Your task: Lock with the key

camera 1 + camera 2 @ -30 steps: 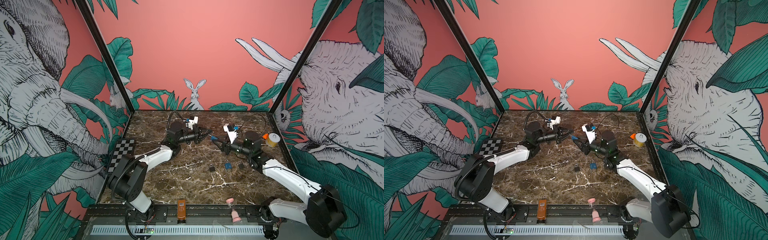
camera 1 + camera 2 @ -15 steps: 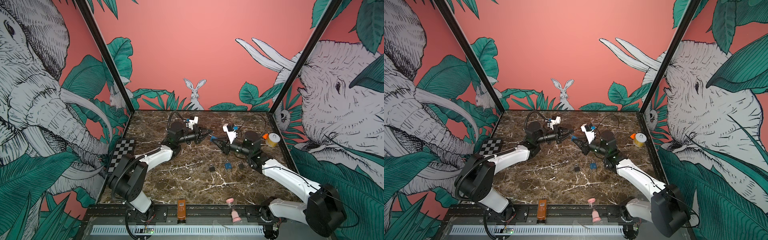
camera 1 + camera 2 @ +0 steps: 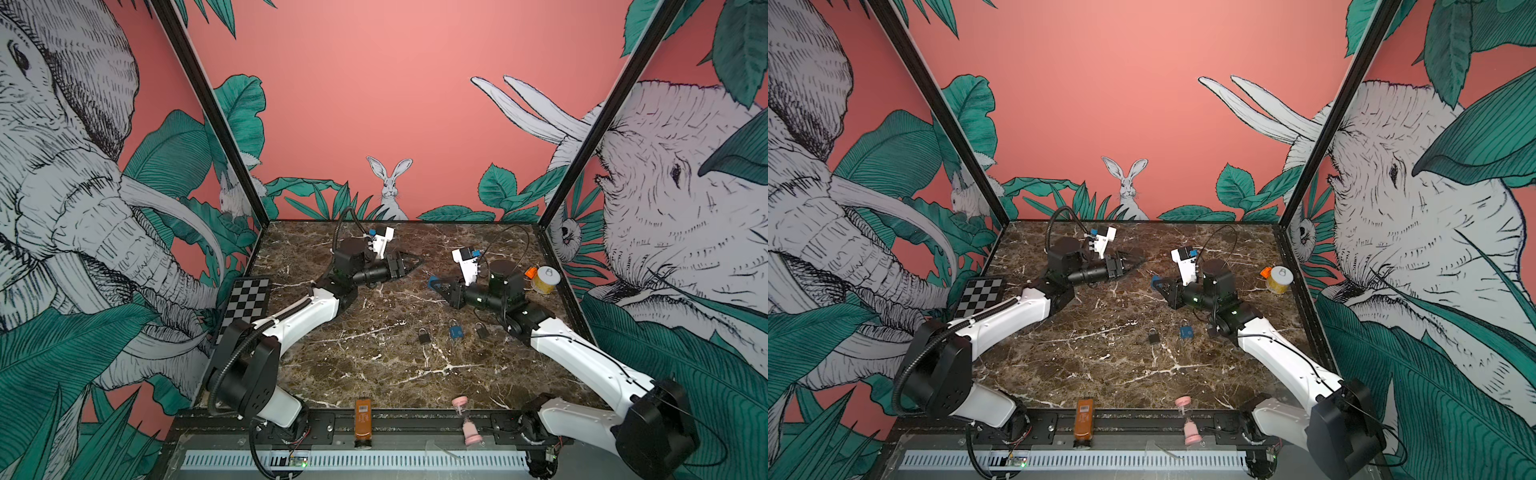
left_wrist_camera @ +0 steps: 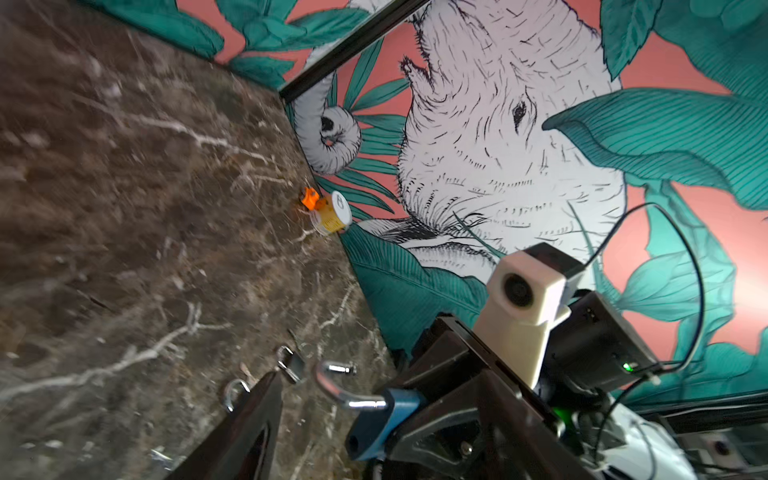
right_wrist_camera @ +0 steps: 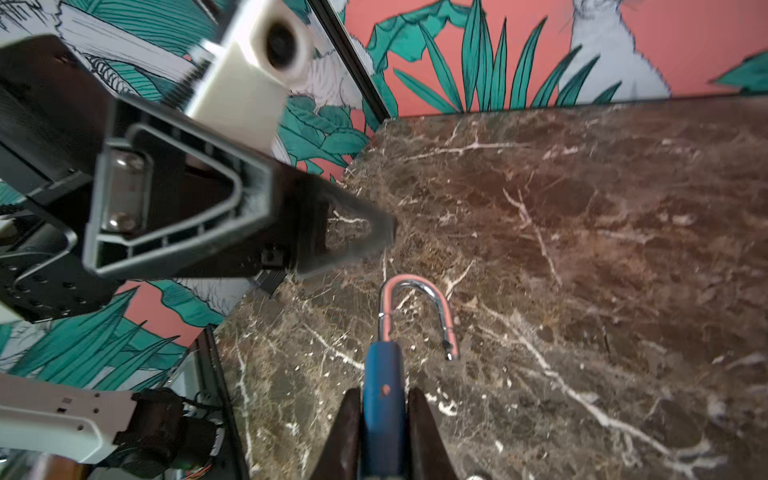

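— Much left?
— Most, I judge. My right gripper (image 5: 384,419) pinches the blue padlock (image 3: 432,279), right of centre in a top view, shackle (image 5: 415,289) open. My left gripper (image 3: 414,263) is spread, empty; key unseen.

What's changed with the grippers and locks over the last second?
The left gripper opened its jaws, which were shut a second ago. The right gripper closed tighter on the blue padlock, whose shackle is open. Both arms barely shifted; the black padlock and yellow spool stayed put.
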You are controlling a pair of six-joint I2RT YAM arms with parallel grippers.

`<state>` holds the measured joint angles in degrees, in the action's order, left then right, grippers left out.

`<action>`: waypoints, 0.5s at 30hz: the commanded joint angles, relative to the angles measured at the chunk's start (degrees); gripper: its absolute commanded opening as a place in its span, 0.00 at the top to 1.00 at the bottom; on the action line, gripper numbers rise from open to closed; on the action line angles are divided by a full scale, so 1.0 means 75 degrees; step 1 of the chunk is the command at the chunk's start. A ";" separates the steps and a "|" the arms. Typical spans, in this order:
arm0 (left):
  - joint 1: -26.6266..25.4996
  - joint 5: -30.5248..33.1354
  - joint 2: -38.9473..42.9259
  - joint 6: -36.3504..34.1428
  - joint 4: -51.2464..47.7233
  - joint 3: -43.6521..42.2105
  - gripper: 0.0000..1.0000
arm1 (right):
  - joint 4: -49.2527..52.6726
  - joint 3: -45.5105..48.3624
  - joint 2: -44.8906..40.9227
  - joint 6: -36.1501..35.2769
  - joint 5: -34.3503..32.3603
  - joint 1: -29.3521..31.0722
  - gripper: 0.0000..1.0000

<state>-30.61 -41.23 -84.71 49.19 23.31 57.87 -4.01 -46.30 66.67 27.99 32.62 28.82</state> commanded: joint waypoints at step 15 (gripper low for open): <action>0.0200 -0.2665 -0.0721 -0.1702 0.2422 -0.0253 0.29 | 0.0636 -0.0087 -0.0256 0.2921 0.3102 -0.0329 1.00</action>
<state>-28.25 -56.66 -89.78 34.54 35.14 56.21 5.41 -46.70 66.57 46.24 51.62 26.94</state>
